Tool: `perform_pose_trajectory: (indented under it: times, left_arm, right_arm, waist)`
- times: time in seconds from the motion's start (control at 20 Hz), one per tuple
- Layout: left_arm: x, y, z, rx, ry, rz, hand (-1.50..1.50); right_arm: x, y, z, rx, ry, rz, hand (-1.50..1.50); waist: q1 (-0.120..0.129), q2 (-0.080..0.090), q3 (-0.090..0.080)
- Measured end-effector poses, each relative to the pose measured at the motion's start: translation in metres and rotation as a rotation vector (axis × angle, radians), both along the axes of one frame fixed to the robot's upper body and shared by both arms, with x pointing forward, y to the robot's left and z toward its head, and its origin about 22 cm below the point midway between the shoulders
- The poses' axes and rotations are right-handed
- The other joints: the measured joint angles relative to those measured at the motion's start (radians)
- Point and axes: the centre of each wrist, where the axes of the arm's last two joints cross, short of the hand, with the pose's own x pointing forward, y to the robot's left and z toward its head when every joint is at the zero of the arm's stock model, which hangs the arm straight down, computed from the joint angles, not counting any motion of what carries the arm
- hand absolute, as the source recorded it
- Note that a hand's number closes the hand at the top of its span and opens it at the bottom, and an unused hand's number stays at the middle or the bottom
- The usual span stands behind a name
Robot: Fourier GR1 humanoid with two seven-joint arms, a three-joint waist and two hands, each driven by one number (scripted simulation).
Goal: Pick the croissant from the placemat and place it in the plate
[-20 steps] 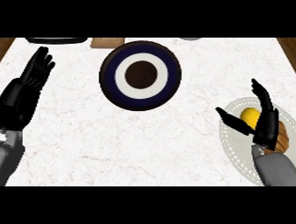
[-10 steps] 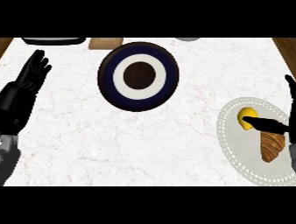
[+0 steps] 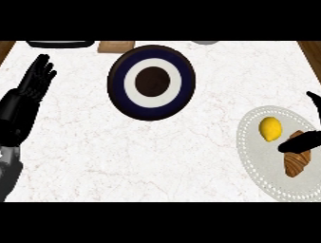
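1. Black fingers of the right hand come in from the right edge over the placemat, thumb and fingers apart. One finger lies across the top end of the croissant, but nothing pinches it, so I judge this the approach to a grasp.
2. Brown and ridged, the croissant lies flat on the right half of the placemat, with a lemon just beside it up-left. The hand likely comes from the outer side to keep off that lemon.
3. Well apart, up-left across the white counter, lies the plate, dark blue rim, white ring, brown centre, and nothing on it; the carry must cross that gap.
4. At the view's left, the left hand rests with fingers straight and spread, holding nothing.
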Motion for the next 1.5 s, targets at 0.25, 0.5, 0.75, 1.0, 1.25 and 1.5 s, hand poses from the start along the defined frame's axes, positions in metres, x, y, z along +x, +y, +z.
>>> perform_pose_trajectory:
  times: [0.25,0.5,0.75,1.0,1.25,1.5]
  left_arm:
    - [0.005,-0.003,0.005,-0.008,-0.008,0.003,0.0]
    - [0.011,-0.007,0.006,-0.007,0.001,0.001,0.0]
    - [0.011,-0.006,0.008,-0.006,0.003,-0.001,0.0]
    - [0.007,-0.003,0.009,-0.011,-0.004,0.002,0.0]
    - [0.007,-0.002,0.007,-0.006,-0.004,-0.003,0.0]
    - [0.003,-0.005,0.008,-0.007,-0.005,-0.003,0.0]
  right_arm:
    - [0.002,0.009,0.017,-0.013,0.135,-0.014,-1.5]
    - [0.006,0.01,0.011,-0.061,0.186,-0.046,-1.5]
    - [0.001,-0.002,-0.006,-0.093,0.263,-0.092,-1.5]
    - [0.0,-0.009,-0.027,-0.096,0.316,-0.129,-1.5]
    - [-0.002,-0.006,-0.048,-0.08,0.351,-0.134,-1.5]
    - [-0.004,-0.016,-0.061,-0.053,0.389,-0.129,-1.5]
  waist:
    - [-0.001,0.002,0.003]
    - [0.001,0.004,0.004]
    - [0.0,0.004,0.005]
    - [0.003,0.005,0.005]
    - [0.002,0.004,0.005]
    - [0.002,0.004,0.005]
